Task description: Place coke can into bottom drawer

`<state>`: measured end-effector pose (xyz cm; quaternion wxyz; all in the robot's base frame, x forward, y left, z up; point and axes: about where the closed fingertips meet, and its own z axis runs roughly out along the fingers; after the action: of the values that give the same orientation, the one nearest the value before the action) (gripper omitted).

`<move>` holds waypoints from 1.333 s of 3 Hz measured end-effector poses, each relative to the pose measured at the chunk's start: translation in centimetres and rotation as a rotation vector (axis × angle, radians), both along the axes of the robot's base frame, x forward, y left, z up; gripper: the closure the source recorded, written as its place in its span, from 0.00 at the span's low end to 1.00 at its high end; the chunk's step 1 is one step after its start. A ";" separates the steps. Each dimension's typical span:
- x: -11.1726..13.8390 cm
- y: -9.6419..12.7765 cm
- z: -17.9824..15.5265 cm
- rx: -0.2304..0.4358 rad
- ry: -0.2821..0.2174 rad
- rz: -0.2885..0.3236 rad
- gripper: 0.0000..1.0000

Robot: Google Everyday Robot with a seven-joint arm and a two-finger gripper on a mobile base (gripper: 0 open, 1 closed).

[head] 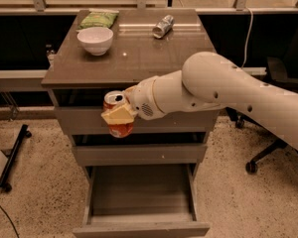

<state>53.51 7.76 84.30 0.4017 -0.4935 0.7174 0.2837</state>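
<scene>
My gripper (120,114) is shut on the coke can (118,127), a red-orange can with a silver top, and holds it upright in the air in front of the cabinet's upper drawer fronts. A yellowish finger (118,114) wraps across the can's middle. The bottom drawer (141,228) is pulled open below, its flat grey inside showing. The can hangs well above the drawer, over its left part. My white arm reaches in from the right.
On the cabinet top (139,58) stand a white bowl (95,39), a green chip bag (98,19) and a silver can (162,26) lying on its side. An office chair base (260,157) is on the right, a black stand (12,157) on the left.
</scene>
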 end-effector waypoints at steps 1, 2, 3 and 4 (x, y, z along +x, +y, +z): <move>-0.5 0.1 -4.4 0.049 0.052 0.011 1.00; -0.8 -0.4 -9.5 0.089 0.081 0.012 1.00; -0.7 -1.2 -14.1 0.136 0.088 0.012 1.00; -0.5 -2.5 -18.5 0.143 0.080 0.001 1.00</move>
<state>53.00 5.23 65.81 0.4069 -0.4521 0.7105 0.3538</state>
